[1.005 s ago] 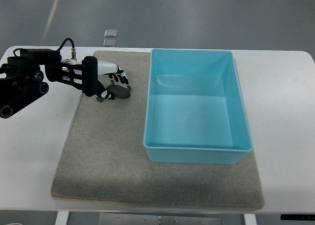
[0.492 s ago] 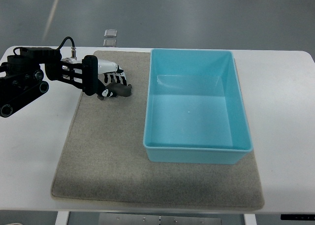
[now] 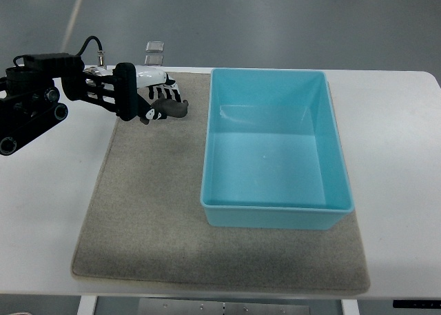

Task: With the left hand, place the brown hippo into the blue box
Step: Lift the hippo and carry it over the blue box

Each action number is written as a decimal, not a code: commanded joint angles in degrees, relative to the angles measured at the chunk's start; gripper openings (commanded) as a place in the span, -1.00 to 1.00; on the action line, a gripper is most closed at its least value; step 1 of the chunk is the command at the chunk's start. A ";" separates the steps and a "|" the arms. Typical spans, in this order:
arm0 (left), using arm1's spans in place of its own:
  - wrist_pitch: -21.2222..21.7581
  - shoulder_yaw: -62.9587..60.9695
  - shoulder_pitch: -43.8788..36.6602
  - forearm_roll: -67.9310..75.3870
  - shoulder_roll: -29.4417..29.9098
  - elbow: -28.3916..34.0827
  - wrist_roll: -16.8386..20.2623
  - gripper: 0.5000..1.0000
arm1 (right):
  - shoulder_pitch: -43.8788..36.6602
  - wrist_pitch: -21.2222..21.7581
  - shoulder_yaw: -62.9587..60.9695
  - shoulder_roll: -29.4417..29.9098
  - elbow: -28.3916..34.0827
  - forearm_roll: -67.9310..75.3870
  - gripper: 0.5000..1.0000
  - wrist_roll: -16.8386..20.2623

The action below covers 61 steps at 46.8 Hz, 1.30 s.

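Your left hand point(image 3: 155, 101) holds the hippo point(image 3: 169, 108) tight in its fingers; next, carry it to the empty box point(image 3: 275, 211).

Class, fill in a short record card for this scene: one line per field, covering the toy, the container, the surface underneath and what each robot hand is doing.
toy: brown hippo, held in the left hand
left hand: closed around the hippo, left of the blue box
right hand: not in view
container: blue box, open top, nothing inside
surface: grey mat on a white table; the box rests on the mat's right part
task state: hippo not yet in the box
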State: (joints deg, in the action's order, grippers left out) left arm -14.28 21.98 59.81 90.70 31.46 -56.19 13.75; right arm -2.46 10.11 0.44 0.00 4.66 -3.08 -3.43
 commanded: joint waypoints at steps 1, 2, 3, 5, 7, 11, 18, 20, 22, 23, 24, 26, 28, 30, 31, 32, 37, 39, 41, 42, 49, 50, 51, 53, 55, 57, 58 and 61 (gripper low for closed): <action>0.65 1.13 0.74 -0.09 0.10 -0.33 0.05 -1.00 | 0.00 0.00 0.00 0.00 0.00 0.00 0.74 0.00; 0.65 1.57 1.00 -0.09 0.10 -0.50 0.05 -1.00 | -0.09 0.00 0.00 0.00 0.00 0.00 0.74 0.00; 0.74 2.01 1.09 -0.26 0.10 -0.68 0.05 -1.00 | 0.00 0.00 0.00 0.00 0.00 0.00 0.74 0.00; 0.74 2.89 1.27 -0.27 0.10 -1.03 0.05 -1.00 | 0.00 0.00 0.00 0.00 0.00 0.00 0.74 0.00; 0.74 3.51 1.71 -0.35 0.10 -1.38 0.05 -1.00 | -0.09 0.00 0.00 0.00 0.00 0.00 0.74 0.00; 0.74 3.86 2.59 -0.35 0.01 -2.08 0.05 -1.00 | 0.00 0.00 0.00 0.00 0.00 0.00 0.74 0.00; 0.74 4.83 3.29 -0.44 -0.17 -3.31 0.05 -1.00 | 0.00 0.00 0.00 0.00 0.00 0.00 0.74 0.00; 0.74 4.91 3.29 -0.44 -0.17 -4.02 0.05 -1.00 | 0.00 0.00 0.00 0.00 0.00 0.00 0.74 0.00; 0.74 4.91 3.38 -0.44 -0.25 -4.72 0.05 -1.00 | 0.00 0.00 0.00 0.00 0.00 0.00 0.74 0.00; 0.74 4.91 3.38 -0.44 -0.26 -5.07 0.05 -1.00 | 0.00 0.00 0.00 0.00 0.00 0.00 0.74 0.00; 0.74 5.00 3.47 -0.44 -0.34 -5.51 0.05 -1.00 | 0.00 0.00 0.00 0.00 0.00 0.00 0.74 0.00; 0.74 5.00 3.47 -0.44 -0.34 -6.39 0.05 -1.00 | 0.00 0.00 0.00 0.00 0.00 0.00 0.74 0.00; 0.74 5.09 3.56 -0.44 -0.52 -7.18 0.05 -1.00 | 0.00 0.00 0.00 0.00 0.00 0.00 0.74 0.00; 0.83 5.35 3.56 -0.44 -0.61 -8.06 0.05 -1.00 | 0.00 0.00 0.00 0.00 0.00 0.00 0.74 0.00; 0.74 5.61 3.56 -0.44 -0.69 -8.50 0.05 -1.00 | 0.00 0.00 0.00 0.00 0.00 0.00 0.74 0.00; 0.83 5.70 3.64 -0.44 -0.69 -8.85 0.05 -1.00 | 0.00 0.00 0.00 0.00 0.00 0.00 0.74 0.00; 0.83 5.88 3.65 -0.44 -1.48 -11.31 0.14 -1.00 | 0.00 0.00 0.00 0.00 0.00 0.00 0.74 0.00; 0.83 5.88 3.64 -0.44 -1.57 -12.28 0.05 -1.00 | -0.09 0.00 0.00 0.00 0.00 0.00 0.74 0.00; 0.91 5.88 3.47 -0.44 -1.66 -12.89 0.05 -1.00 | -0.09 0.00 0.00 0.00 0.00 0.00 0.74 0.00; 1.09 5.88 3.38 -0.44 -1.75 -13.16 0.05 -1.00 | 0.00 0.00 0.00 0.00 0.00 0.00 0.74 0.00; 1.53 5.79 2.85 -0.44 -4.65 -13.34 0.05 -1.00 | 0.00 0.00 0.00 0.00 0.00 0.00 0.74 0.00; 1.70 5.79 2.77 -0.44 -4.91 -13.25 0.05 -1.00 | 0.00 0.00 0.00 0.00 0.00 0.00 0.74 0.00; 1.88 5.79 2.77 -0.35 -5.26 -13.16 0.05 -1.00 | 0.00 0.00 0.00 0.00 0.00 0.00 0.74 0.00; 2.14 5.62 2.77 -0.35 -5.96 -13.07 0.05 -1.00 | 0.00 0.00 0.00 0.00 0.00 0.00 0.74 0.00; 2.23 5.53 2.77 -0.44 -6.67 -12.90 0.05 -1.00 | -0.09 0.00 0.00 0.00 0.00 0.00 0.74 0.00; 2.32 5.35 2.77 -0.44 -7.28 -12.81 -0.04 -1.00 | -0.09 0.00 0.00 0.00 0.00 0.00 0.74 0.00; 2.32 5.27 2.77 -0.44 -7.63 -12.81 -0.04 -1.00 | 0.00 0.00 0.00 0.00 0.00 0.00 0.74 0.00; 2.32 5.09 2.59 -0.44 -8.60 -12.90 -0.04 -1.00 | 0.00 0.00 0.00 0.00 0.00 0.00 0.74 0.00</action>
State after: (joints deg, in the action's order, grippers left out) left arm -11.97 27.27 62.54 90.26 23.90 -69.02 13.73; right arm -2.50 10.11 0.44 0.00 4.66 -3.08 -3.43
